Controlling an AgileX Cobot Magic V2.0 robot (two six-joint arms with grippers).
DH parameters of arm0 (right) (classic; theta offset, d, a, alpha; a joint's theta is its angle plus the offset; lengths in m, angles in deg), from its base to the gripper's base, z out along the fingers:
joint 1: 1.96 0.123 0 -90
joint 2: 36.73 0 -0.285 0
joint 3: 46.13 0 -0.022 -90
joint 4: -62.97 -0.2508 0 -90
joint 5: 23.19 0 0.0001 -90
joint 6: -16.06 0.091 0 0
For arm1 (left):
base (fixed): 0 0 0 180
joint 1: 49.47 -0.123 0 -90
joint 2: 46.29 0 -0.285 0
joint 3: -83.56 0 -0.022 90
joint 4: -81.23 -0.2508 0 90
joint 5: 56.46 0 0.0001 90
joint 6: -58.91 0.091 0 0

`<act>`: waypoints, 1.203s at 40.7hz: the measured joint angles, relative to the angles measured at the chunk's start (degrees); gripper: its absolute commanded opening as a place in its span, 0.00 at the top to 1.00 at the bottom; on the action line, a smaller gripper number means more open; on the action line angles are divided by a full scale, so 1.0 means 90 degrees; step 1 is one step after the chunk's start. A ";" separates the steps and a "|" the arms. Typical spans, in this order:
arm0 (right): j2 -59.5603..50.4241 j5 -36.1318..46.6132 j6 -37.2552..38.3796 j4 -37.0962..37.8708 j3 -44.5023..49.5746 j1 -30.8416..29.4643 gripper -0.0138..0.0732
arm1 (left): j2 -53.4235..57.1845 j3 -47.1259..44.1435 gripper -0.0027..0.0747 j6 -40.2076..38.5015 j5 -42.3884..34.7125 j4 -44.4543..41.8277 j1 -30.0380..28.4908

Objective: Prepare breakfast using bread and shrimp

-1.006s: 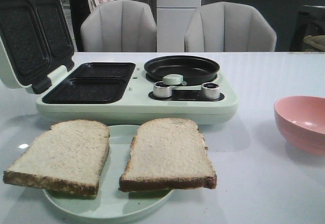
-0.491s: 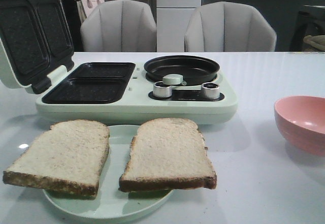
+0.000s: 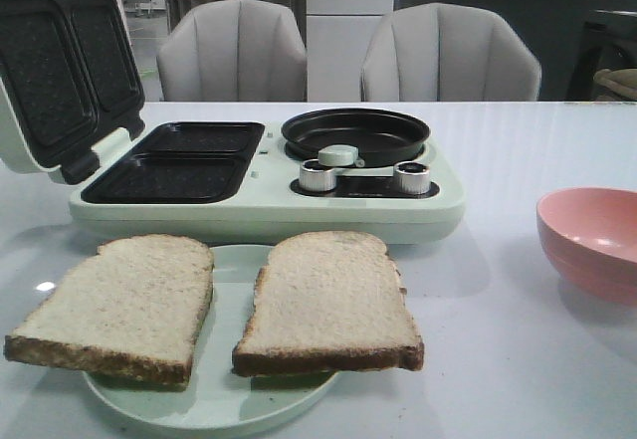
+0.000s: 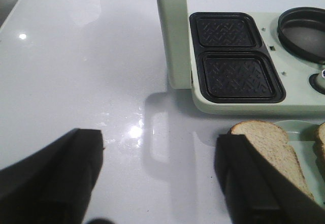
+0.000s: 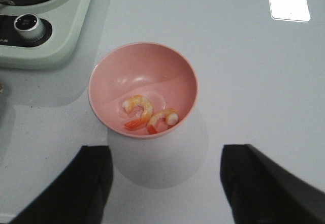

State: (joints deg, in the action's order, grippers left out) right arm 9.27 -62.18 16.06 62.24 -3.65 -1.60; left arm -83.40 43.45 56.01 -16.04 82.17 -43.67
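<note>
Front view shows the white table (image 3: 518, 160) carrying everything, and the biggest thing on it is the pale green breakfast maker (image 3: 269, 185), set square to the robot. Its lid (image 3: 65, 66) stands tilted back on the left, so the 2 dark sandwich wells (image 3: 179, 160) lie exposed, likely to let bread drop straight in. Beside the wells sits the round black pan (image 3: 356, 135), with 2 silver knobs (image 3: 318, 175) facing the robot.

Nearer the robot, a light green plate (image 3: 224, 399) holds the bread (image 3: 328, 305): 2 slices lying flat side by side, apart from each other, their crusts overhanging the rim. That overhang probably gives a finger an edge to get under.

To the right, well apart from the plate, stands a pink bowl (image 5: 143, 89). The right wrist view looks down into it and finds the shrimp (image 5: 150, 116), 2 curled pieces touching near the bowl's lower wall; keeping them in a bowl stops them sliding about.

Neither arm appears in the front view. The left gripper (image 4: 160, 168) hangs spread wide and empty above bare table just beside the left slice. The right gripper (image 5: 165, 183) is likewise spread and empty above the bowl. No step looks begun.
</note>
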 measured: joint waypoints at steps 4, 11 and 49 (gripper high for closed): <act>0.0026 0.0000 0.0000 0.0000 0.0000 0.0000 0.14 | 0.0000 0.0000 0.22 0.0056 0.0000 0.0009 0.0207; 0.0026 0.0000 0.0000 0.0000 0.0000 0.0000 0.14 | -0.0142 0.0000 0.22 0.0530 0.0000 -0.0105 0.1189; 0.0026 0.0000 0.0000 0.0000 0.0000 0.0000 0.14 | -0.3793 -0.1628 0.29 -0.2709 0.0659 -0.7184 0.8112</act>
State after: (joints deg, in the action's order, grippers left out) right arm 9.50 -62.18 16.06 62.24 -3.65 -1.60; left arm -117.54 28.80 31.63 -10.11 17.51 29.34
